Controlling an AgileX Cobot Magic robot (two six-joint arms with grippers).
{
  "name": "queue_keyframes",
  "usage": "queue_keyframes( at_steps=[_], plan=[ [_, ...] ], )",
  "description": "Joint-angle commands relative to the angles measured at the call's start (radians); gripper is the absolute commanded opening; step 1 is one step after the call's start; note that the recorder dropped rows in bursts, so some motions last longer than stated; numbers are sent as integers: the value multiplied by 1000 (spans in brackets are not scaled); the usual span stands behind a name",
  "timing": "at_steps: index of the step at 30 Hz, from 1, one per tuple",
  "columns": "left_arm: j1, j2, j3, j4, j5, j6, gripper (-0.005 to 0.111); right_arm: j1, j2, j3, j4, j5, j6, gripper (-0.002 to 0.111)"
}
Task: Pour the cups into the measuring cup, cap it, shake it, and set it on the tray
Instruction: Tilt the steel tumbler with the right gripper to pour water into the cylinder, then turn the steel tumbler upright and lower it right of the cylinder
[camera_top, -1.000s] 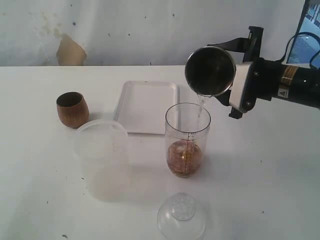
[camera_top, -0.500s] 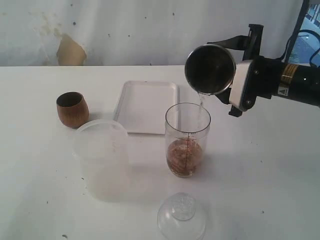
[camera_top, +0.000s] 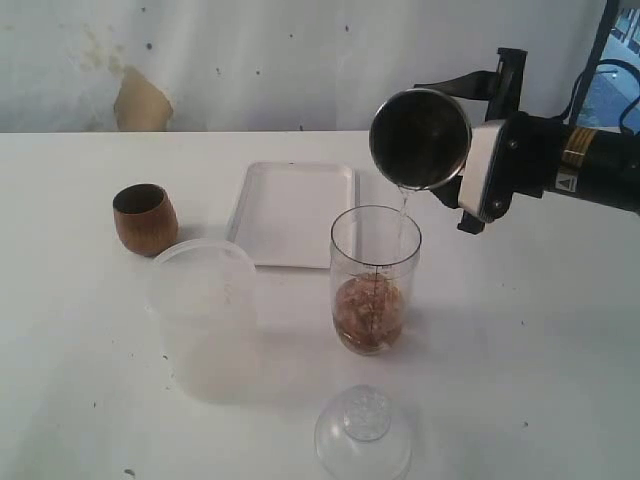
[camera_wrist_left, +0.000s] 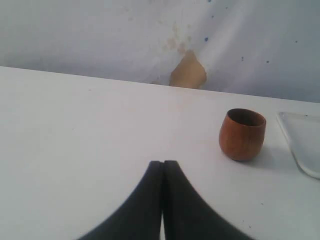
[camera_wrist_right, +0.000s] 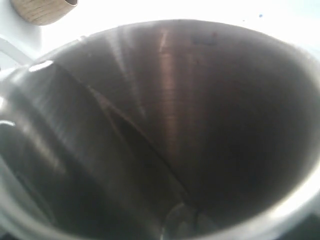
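**Pour in progress: spill risk judged at the rim**

- Table (camera_top: 560, 340): any missed liquid is taken here; nothing is set out to catch it.
- Tray (camera_top: 290, 215): lies flat and bare just behind the measuring cup, where it could be wetted by splash.
- Frosted tub (camera_top: 205, 310): stands near the measuring cup on the left arm's side and could be knocked when the cap is fetched.
- Measuring cup (camera_top: 375, 280): upright on the table, unheld, with brown liquid low inside. It could be tipped if the tumbler's lip is lowered onto its rim.
- Steel tumbler (camera_top: 420, 140): clamped in the right gripper (camera_top: 470, 150) and tilted steeply above the cup's far rim. A slip is judged possible if it is tilted further.
- Wooden cup (camera_top: 145, 218): upright, well apart from the pour.
- Left gripper (camera_wrist_left: 162, 200): fingers pressed together on nothing.
- Domed cap (camera_top: 362, 435): lies by the table's front edge.
- Stream (camera_top: 402, 210): thin, entering close to the rim. It would be sent outside by a small drift.
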Motion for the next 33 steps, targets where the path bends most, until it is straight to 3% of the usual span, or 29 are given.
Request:
queue_keyframes(
  at_steps=[1, 12, 19, 22, 27, 33],
  plan=[
    [1, -6, 4, -9, -5, -4, 0, 0, -10, -10, 24, -59, -8, 0],
    [1, -6, 4, -9, -5, -4, 0, 0, -10, -10, 21, -97, 448, 0],
    [1, -6, 4, -9, -5, -4, 0, 0, 51, -15, 384, -48, 707, 0],
    [1, -6, 4, -9, -5, -4, 0, -6, 157, -65, 395, -19, 833, 0],
    [1, -6, 4, -9, -5, -4, 0, -10, 303, -182, 398, 89, 918, 0],
    [1, -6, 4, -9, -5, -4, 0, -10, 430, -286, 396, 90, 951, 0]
  ],
)
